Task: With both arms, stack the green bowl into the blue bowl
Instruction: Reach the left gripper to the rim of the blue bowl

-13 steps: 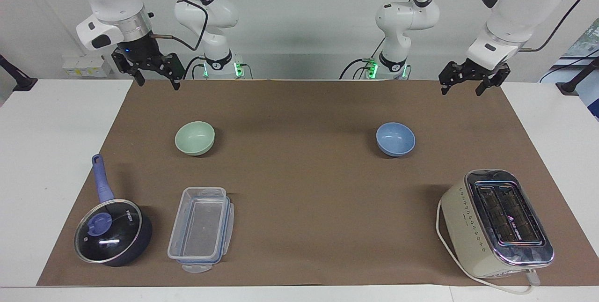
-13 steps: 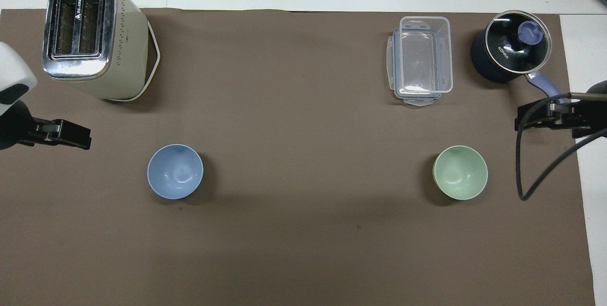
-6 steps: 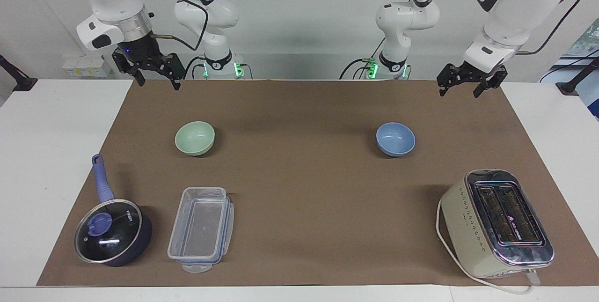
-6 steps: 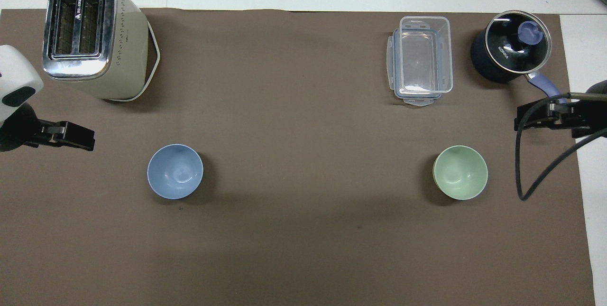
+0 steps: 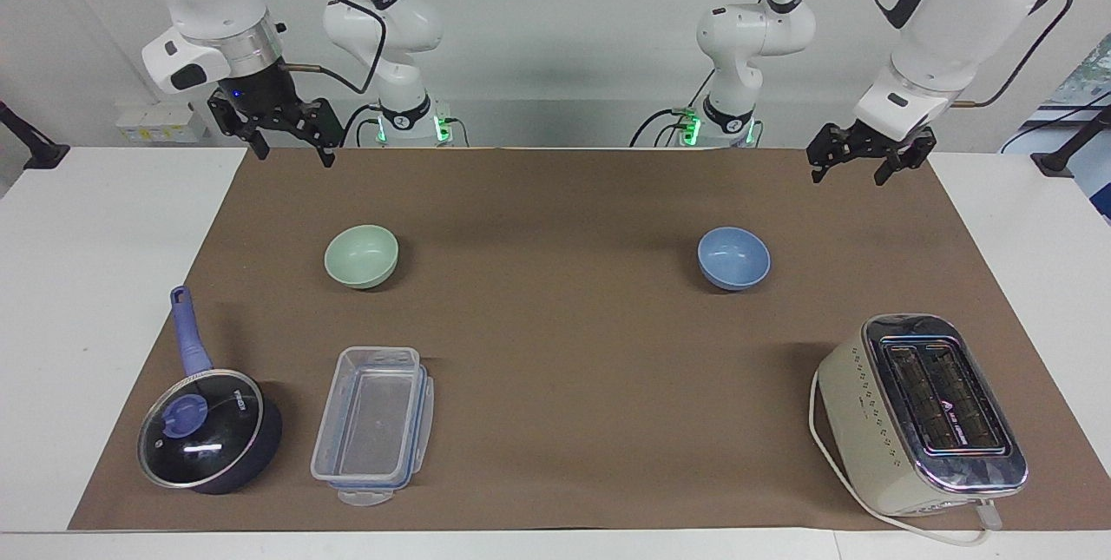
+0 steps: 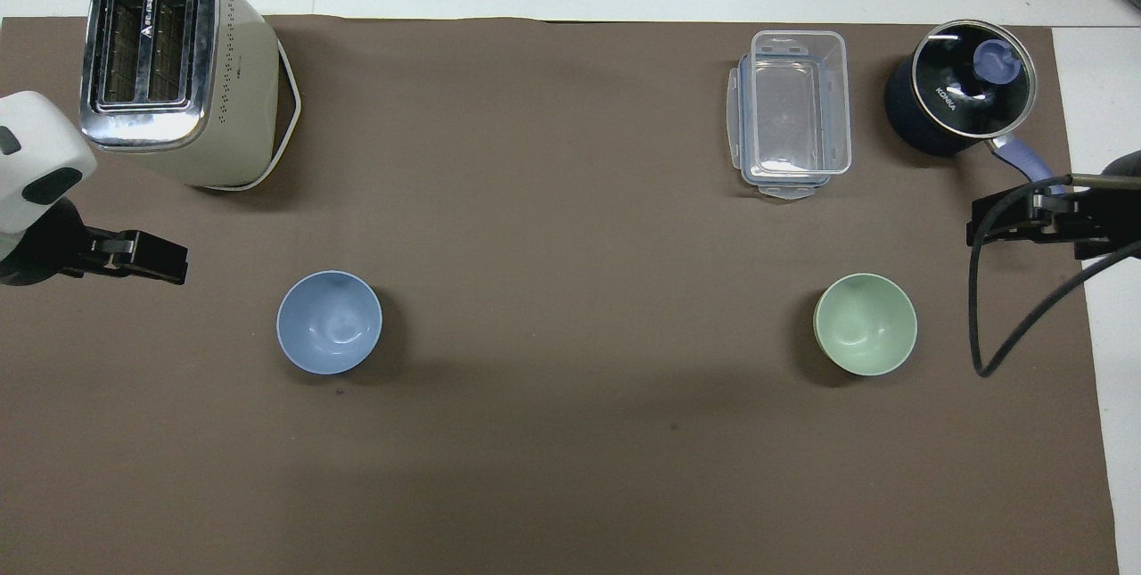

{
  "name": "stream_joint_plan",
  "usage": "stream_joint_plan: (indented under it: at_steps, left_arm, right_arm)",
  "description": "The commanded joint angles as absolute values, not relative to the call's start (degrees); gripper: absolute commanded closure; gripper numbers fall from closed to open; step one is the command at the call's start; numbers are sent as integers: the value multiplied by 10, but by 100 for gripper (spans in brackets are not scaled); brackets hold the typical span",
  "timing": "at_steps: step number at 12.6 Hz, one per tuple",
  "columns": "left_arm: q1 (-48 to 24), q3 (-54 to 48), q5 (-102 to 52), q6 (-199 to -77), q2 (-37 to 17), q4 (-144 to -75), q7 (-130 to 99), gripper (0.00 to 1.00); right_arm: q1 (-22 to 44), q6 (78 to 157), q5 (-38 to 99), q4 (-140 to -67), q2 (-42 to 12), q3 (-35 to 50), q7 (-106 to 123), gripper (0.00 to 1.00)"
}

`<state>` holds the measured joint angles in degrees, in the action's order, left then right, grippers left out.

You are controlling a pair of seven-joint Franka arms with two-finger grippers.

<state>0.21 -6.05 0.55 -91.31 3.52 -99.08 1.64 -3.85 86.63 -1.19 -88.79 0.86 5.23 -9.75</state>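
The pale green bowl (image 5: 361, 256) (image 6: 865, 324) sits upright on the brown mat toward the right arm's end. The light blue bowl (image 5: 733, 258) (image 6: 329, 322) sits upright toward the left arm's end, level with it and well apart from it. Both bowls hold nothing. My right gripper (image 5: 293, 156) (image 6: 980, 223) hangs open in the air over the mat's edge, to the side of the green bowl. My left gripper (image 5: 849, 178) (image 6: 169, 258) hangs open over the mat's other edge, to the side of the blue bowl. Neither gripper touches anything.
A cream toaster (image 5: 924, 412) (image 6: 169, 67) stands farther from the robots than the blue bowl. A clear plastic container (image 5: 373, 421) (image 6: 789, 111) and a dark blue lidded saucepan (image 5: 204, 430) (image 6: 958, 94) lie farther out than the green bowl. The brown mat (image 5: 555, 352) covers the table's middle.
My left gripper has drifted a little lower over the mat. The right gripper and both bowls have stayed put.
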Motion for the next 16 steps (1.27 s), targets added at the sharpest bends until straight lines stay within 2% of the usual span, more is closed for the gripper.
stream_joint_plan:
  at_steps: [1,4,10,16]
  left_arm:
    - [-7,-58,-1,-943,53,-1024,18,0]
    - [-17,-59,-2,-970,54,-1057,19,0]
    - [-23,-59,-77,-1083,62,-1176,71,0]
    - [-39,-58,-79,-1192,59,-1296,83,0]
  right_arm:
    - [-41,860,-1,-880,4,54,-80,0]
    - [-43,860,-1,-880,4,54,-81,0]
    - [-48,860,-1,-880,4,54,-81,0]
    - [-50,859,-1,-880,4,53,-81,0]
